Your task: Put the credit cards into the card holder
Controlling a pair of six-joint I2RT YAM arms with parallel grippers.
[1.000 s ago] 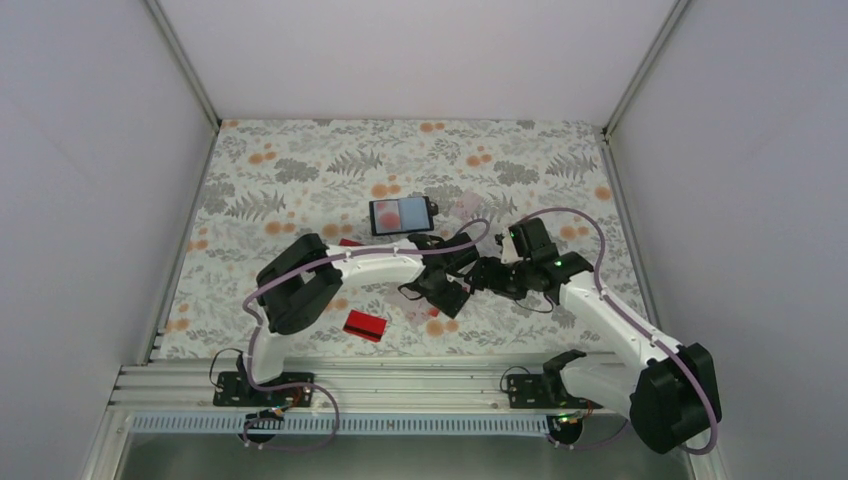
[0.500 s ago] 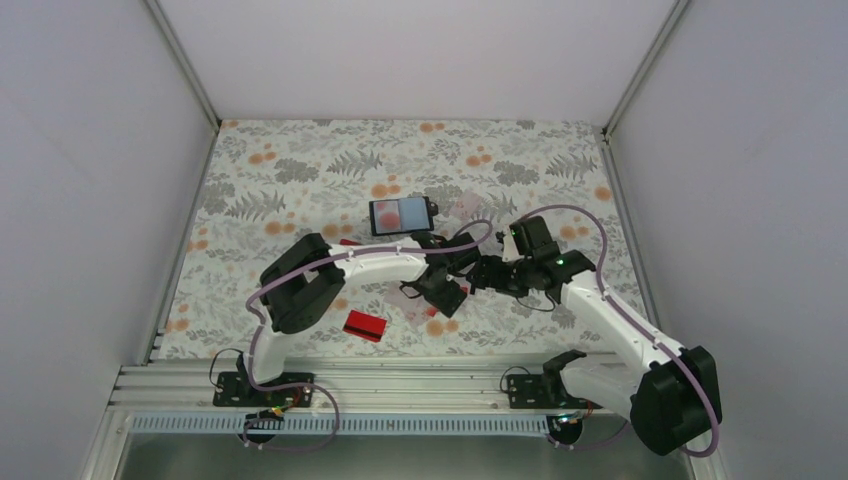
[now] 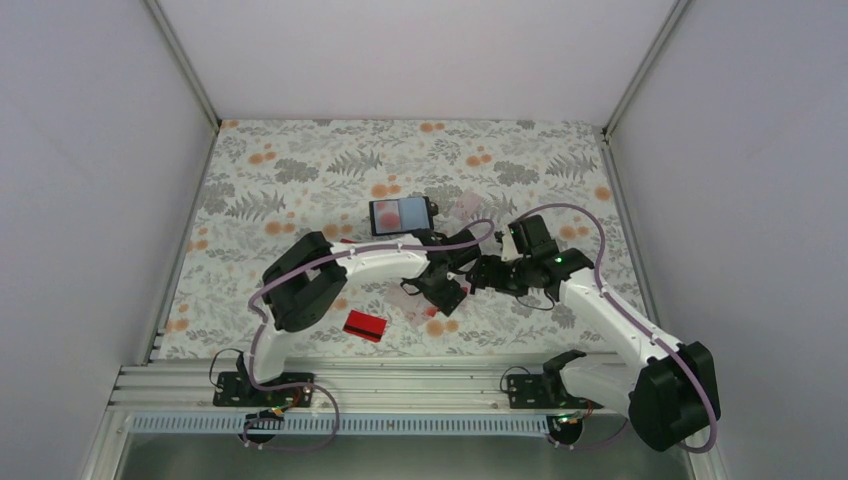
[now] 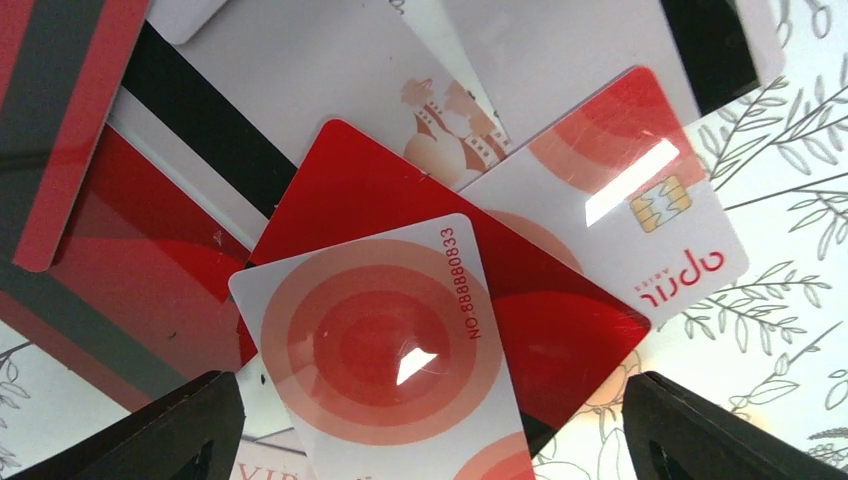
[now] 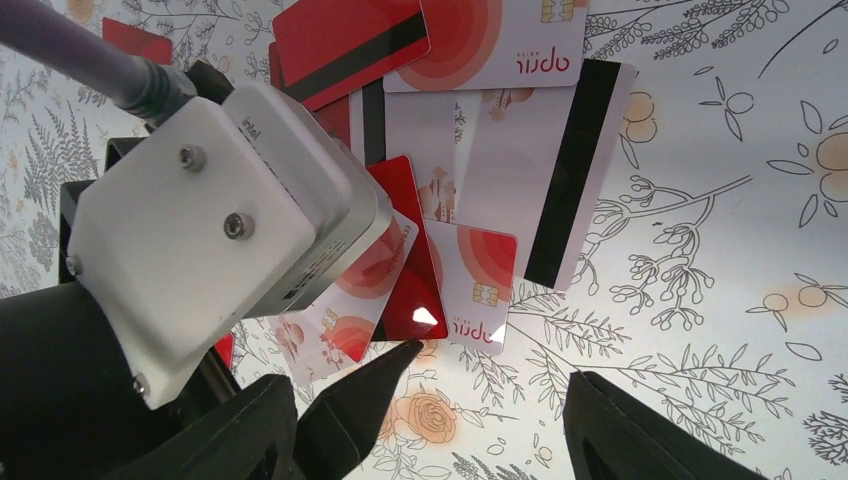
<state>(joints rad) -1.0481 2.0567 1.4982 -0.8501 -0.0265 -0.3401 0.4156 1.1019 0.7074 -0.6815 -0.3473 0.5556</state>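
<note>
Several credit cards lie overlapping in a pile: glossy red ones, whitish ones with red circles and some with a black stripe. The pile also shows in the right wrist view and the top view. My left gripper hovers right over the pile, open and holding nothing. Its fingertip is at the pile's edge. My right gripper is open and empty just beside the pile, facing the left gripper. The black card holder lies open farther back.
A single red card lies near the front edge. Another red card peeks out by the left arm. The left arm's white wrist housing fills the left of the right wrist view. The two grippers are very close together.
Both grippers have hardly moved over the card pile. The cards and the holder have not moved.
</note>
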